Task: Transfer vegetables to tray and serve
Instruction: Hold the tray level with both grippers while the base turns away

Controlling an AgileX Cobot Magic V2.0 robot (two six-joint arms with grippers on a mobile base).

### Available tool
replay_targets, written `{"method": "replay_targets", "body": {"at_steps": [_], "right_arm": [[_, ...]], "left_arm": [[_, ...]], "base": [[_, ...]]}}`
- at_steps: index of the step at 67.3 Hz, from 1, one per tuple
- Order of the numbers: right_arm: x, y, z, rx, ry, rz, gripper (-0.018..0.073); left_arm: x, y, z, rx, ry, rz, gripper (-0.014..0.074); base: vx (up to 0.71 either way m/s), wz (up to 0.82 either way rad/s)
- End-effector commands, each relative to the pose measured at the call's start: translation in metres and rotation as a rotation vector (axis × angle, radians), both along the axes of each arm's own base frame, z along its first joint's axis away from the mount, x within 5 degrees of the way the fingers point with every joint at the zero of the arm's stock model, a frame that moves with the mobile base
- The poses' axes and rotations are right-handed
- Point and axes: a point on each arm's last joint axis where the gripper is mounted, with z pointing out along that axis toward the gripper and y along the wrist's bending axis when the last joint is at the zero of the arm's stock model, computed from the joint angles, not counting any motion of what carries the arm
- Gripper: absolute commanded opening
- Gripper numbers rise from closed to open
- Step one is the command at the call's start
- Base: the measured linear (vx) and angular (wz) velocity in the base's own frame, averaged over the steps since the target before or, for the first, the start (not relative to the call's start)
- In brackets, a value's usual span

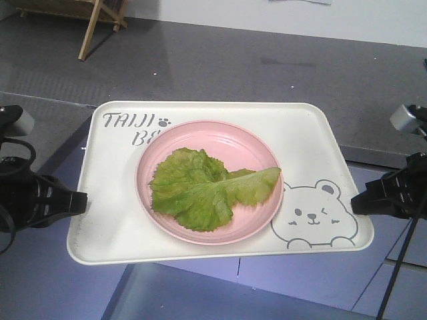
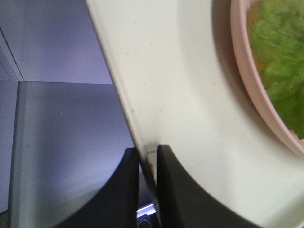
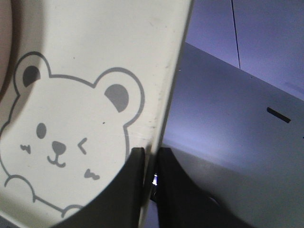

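Note:
The cream-white tray (image 1: 113, 227) with its bear drawing hangs in the air between both arms. On it stands a round pink plate (image 1: 257, 143), and the vegetables (image 1: 200, 190), green lettuce leaves, lie in that plate. My left gripper (image 1: 83, 201) is shut on the tray's left rim (image 2: 126, 90), one finger above and one below. My right gripper (image 1: 354, 202) is shut on the right rim (image 3: 171, 80) beside the bear (image 3: 61, 137). The plate's edge (image 2: 242, 71) and lettuce (image 2: 280, 61) show at the top right of the left wrist view.
Below the tray lies a blue-grey cabinet front (image 1: 40, 287) with a seam. Beyond it is a grey countertop (image 1: 220, 63), with wooden furniture legs (image 1: 90, 30) at the back left. A cable (image 1: 393, 273) hangs under the right arm.

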Motion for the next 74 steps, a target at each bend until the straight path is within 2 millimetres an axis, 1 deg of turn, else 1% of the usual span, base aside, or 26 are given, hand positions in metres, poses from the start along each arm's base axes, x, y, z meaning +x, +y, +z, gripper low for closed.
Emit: {"method": "replay_targets", "body": {"at_steps": [1,74], "right_arm": [[-0.0015,0.0050,0.0189,0.036,-0.085,0.017,-0.0006],[-0.0017,0.0051,0.0189,0.036,-0.083,0.018,-0.0006]], "left_arm": [[-0.0022,-0.0026,0.0157,-0.017,-0.087,-0.029,-0.0006],[-0.0022,-0.0026,0.0157,-0.017,-0.087,-0.029,-0.0006]], "base": [[-0.01,-0.18],[-0.01,-0.17]]}}
